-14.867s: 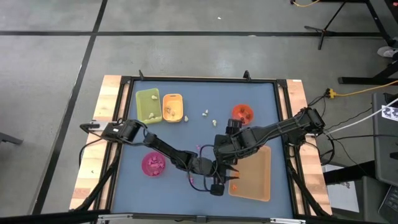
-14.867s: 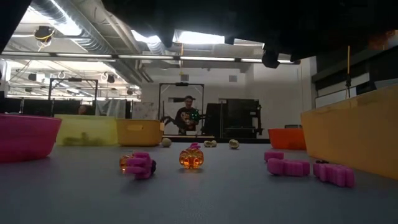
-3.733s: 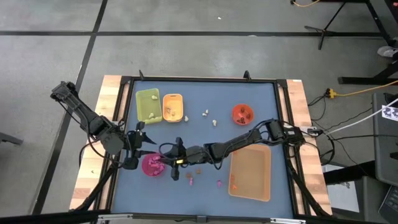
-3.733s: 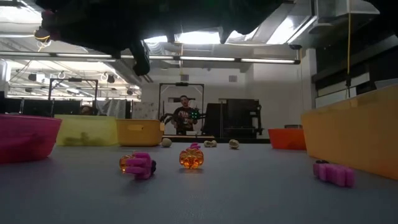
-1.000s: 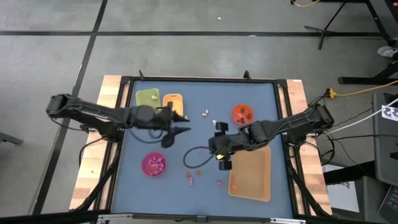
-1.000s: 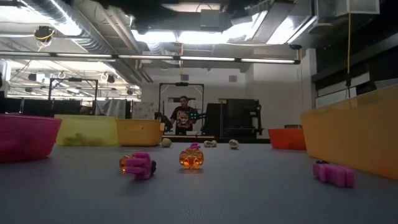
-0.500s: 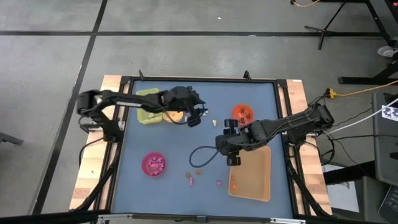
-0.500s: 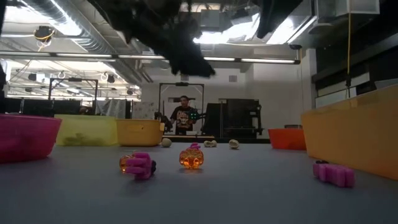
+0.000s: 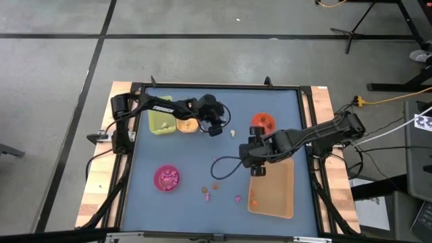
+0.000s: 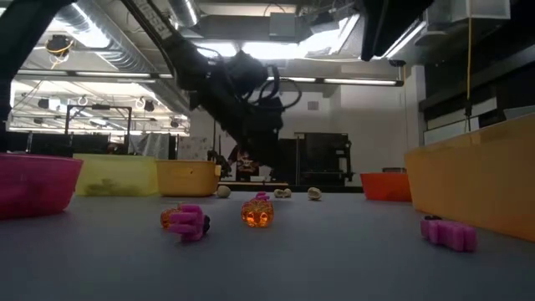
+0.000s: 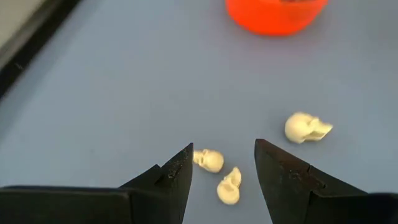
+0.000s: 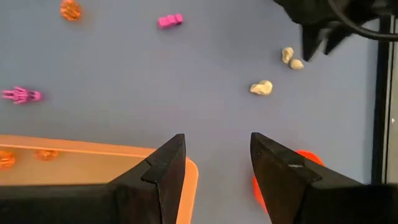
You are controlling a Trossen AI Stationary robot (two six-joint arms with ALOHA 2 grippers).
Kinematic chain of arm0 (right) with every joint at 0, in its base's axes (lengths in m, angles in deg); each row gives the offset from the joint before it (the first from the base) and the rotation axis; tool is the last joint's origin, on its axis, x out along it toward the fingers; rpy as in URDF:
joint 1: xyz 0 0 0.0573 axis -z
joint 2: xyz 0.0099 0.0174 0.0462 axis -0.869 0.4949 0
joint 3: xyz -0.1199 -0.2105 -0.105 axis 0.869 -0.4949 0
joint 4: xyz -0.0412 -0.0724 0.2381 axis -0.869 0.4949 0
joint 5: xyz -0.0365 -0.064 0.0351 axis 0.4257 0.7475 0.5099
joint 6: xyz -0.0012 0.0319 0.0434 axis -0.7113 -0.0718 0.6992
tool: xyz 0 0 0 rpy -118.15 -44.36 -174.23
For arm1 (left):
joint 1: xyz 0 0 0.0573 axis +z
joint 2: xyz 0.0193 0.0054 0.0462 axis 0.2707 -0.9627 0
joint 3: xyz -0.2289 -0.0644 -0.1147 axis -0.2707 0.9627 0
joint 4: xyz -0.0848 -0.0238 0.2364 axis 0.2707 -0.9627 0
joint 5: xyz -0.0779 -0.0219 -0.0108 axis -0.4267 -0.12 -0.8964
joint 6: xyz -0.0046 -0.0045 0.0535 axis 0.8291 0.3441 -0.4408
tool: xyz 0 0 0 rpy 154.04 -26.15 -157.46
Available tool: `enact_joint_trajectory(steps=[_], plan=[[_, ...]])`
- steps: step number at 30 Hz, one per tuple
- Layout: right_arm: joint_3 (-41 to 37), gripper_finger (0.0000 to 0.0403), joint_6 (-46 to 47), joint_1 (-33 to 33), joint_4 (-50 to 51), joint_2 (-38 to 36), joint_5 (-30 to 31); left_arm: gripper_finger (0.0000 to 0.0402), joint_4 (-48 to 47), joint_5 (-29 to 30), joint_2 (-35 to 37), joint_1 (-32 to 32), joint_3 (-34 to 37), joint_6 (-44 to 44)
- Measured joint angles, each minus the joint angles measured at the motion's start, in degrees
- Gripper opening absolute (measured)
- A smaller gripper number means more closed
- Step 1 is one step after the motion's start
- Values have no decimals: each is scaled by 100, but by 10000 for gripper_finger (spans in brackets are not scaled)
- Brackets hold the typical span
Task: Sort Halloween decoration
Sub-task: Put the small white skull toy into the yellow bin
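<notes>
Dark jaws of the left gripper (image 11: 222, 165) are being held apart and empty just over two cream-white skulls (image 11: 219, 171) lying close together on the blue worktop (image 9: 202, 158); a third skull (image 11: 306, 127) is lying nearby, short of the red bowl (image 9: 263, 123). Jaws of the right gripper (image 12: 214, 158) are likewise being held released, empty, beside the tan tray (image 9: 273, 187). Pink and orange trinkets (image 9: 210, 190) are lying scattered at the near edge.
</notes>
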Motion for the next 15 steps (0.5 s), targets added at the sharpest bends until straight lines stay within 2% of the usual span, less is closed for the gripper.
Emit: enact_joint_trajectory(steps=[7,15], plan=[[-874,179,143,0,-840,-338,-2,156,39,-191,-312,13,-2,3],[-1627,179,384,0,-1555,-369,-2,156,-19,-191,-389,14,0,-137]])
